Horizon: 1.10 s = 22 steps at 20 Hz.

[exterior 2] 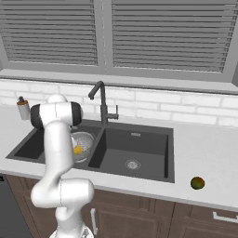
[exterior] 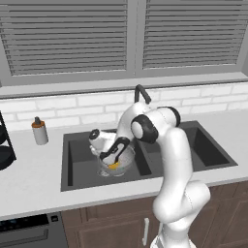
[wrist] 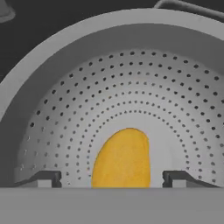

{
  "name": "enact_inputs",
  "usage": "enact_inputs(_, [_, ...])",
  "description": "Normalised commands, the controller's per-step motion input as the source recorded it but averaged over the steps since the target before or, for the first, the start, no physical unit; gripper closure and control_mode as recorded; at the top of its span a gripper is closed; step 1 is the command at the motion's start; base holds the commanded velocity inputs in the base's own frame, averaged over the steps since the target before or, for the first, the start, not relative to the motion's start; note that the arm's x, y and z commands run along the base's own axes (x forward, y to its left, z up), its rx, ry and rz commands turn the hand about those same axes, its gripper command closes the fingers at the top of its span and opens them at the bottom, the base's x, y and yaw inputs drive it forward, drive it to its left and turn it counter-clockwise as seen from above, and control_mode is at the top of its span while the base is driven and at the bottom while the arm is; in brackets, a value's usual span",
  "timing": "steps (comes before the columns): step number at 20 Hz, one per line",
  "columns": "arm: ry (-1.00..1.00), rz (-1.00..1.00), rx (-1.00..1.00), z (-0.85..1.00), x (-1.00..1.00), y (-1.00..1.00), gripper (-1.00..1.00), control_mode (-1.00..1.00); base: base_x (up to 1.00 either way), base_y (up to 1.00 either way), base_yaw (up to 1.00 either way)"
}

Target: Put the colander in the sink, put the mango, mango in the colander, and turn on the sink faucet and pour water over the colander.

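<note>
The silvery perforated colander (exterior: 117,163) (exterior 2: 84,141) (wrist: 131,87) sits in the left basin of the dark sink (exterior: 72,167) (exterior 2: 139,139). A yellow-orange mango (wrist: 122,159) (exterior: 114,165) (exterior 2: 77,149) lies on its bottom. My gripper (exterior: 111,156) (wrist: 111,179) hangs just over it, open, with a gap between each fingertip and the fruit. The darker greenish mango (exterior 2: 197,182) rests on the counter right of the sink, near the front edge. The gooseneck sink faucet (exterior: 141,93) (exterior 2: 100,100) stands behind the divider. Water is out of view.
A small grey bottle with a brown top (exterior: 39,131) (exterior 2: 22,108) stands on the counter left of the sink. A dark rack (exterior: 5,150) is at the far left. The right basin (exterior 2: 132,162) holds only its drain. Blinds cover the window behind.
</note>
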Motion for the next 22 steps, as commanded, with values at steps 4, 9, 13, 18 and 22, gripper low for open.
enact_inputs(4, [-0.25, 0.00, 0.00, 0.02, -0.16, -0.16, -1.00, -1.00, 0.00, 0.00, 0.00])
enact_inputs(9, [-0.23, 0.00, 0.00, 0.43, -0.10, -0.14, -1.00, -1.00, 0.00, 0.00, 0.00])
enact_inputs(13, [-0.08, 0.00, 0.00, 1.00, -0.04, -0.01, -1.00, -1.00, 0.00, 0.00, 0.00])
enact_inputs(18, [0.04, 0.00, 0.00, 1.00, -0.07, 0.02, -1.00, -1.00, 0.00, 0.00, 0.00])
enact_inputs(22, [0.17, 0.00, 0.00, 1.00, -0.13, 0.14, -1.00, -1.00, 0.00, 0.00, 0.00])
